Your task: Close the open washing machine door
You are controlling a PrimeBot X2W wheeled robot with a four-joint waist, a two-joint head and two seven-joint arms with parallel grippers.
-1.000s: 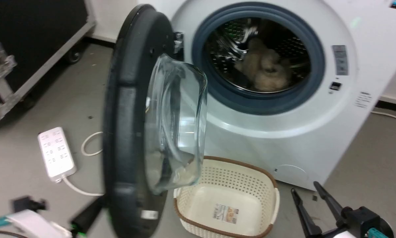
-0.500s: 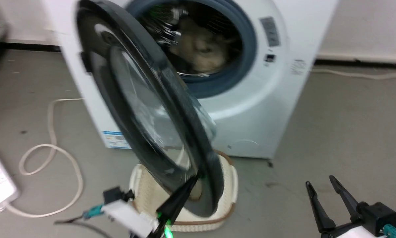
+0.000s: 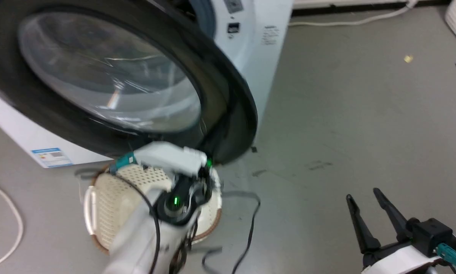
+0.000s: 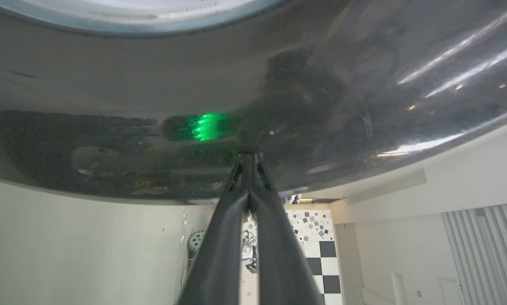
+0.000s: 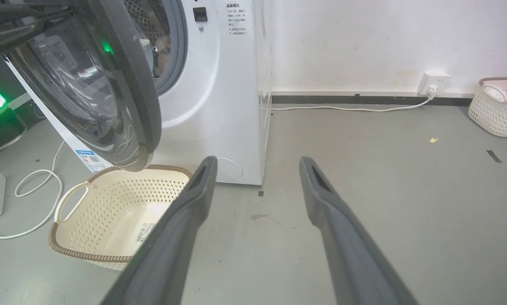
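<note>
The washing machine door point(image 3: 228, 102) fills the upper left of my head view. Its glass face is turned toward me and it stands at an angle, partway round toward the washing machine point(image 3: 250, 57) at top centre. Just below it, left of centre, my arm reaches over the cream basket point(image 3: 106, 205) on the floor.

In the left wrist view my left gripper point(image 4: 249, 159) has both fingers pressed together with nothing between them. Their tips touch the door's glossy black rim, so this is a push rather than a grasp.

In the upper left of the right wrist view a gap shows between the door's edge and the white front, with the grey ring and drum visible through it. I judge the job a good way along but not finished, since the door is not yet against the front. What remains is to carry the push through until the latch seats.

At the lower right of the head view my right gripper point(image 3: 362, 193) is spread wide and empty, well apart from the washer.
</note>
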